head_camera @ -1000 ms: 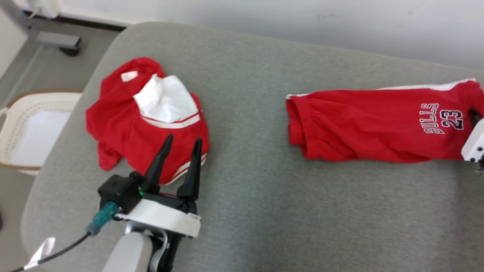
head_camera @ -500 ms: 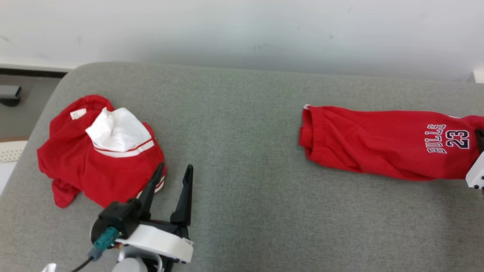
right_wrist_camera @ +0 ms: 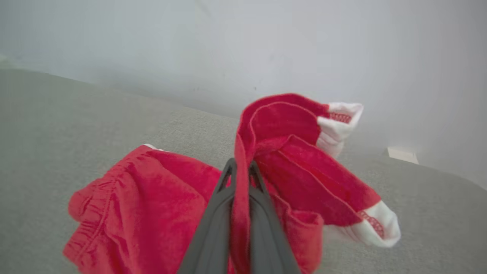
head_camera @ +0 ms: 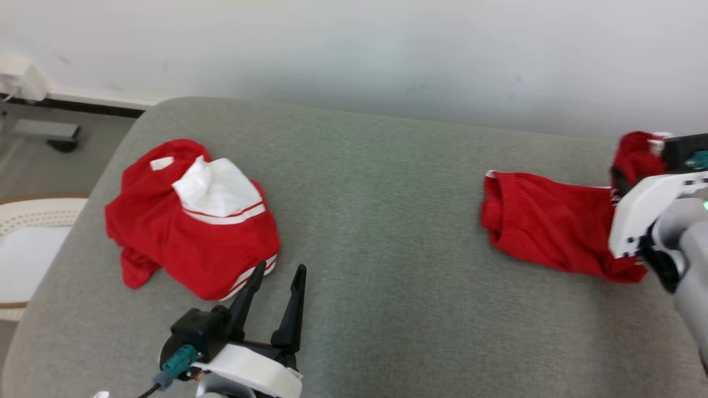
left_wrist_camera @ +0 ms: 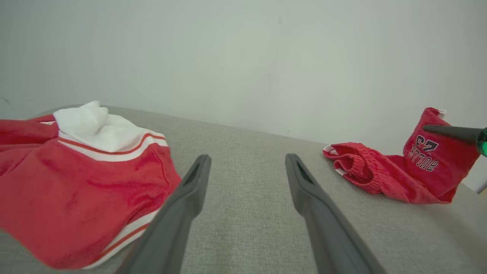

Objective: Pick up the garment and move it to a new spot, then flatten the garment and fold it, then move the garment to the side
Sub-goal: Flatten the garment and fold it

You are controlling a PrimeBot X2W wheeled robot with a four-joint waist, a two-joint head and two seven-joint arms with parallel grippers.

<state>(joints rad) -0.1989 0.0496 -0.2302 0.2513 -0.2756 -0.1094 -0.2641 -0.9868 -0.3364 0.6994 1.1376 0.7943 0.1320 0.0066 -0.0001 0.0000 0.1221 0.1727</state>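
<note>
Since a sec ago the printed end of the red shorts [head_camera: 547, 237] has come up off the surface [head_camera: 376, 221]. It lay flat before; now it stands raised, w/ the waistband end down on the cloth top. The head cam has swung too, so ignore the overall shift.

Your right fingers [right_wrist_camera: 218, 213] are closed tight on a fold of the red cloth, w/ the white-trimmed leg hems flopping over toward 3 o'clock in the right wrist view. Your left fingers [left_wrist_camera: 175, 220] are spread wide and hold nothing. One tip sits at the near edge of the red-and-white garment [head_camera: 193, 249]; it doesn't touch.

The shorts are at 3 o'clock on the surface, well apart from the other garment at 9 o'clock.

Hard to see: in the head view the white right wrist housing covers the grip itself and the print. The left wrist view shows "BULLS" upside down, w/ the number partly behind a dark finger. The left arm is cut off at 6 o'clock.

The right forearm enters from 4 o'clock, wrist aimed approx 10 o'clock. The left fingers point approx 1 o'clock, well above the surface.
</note>
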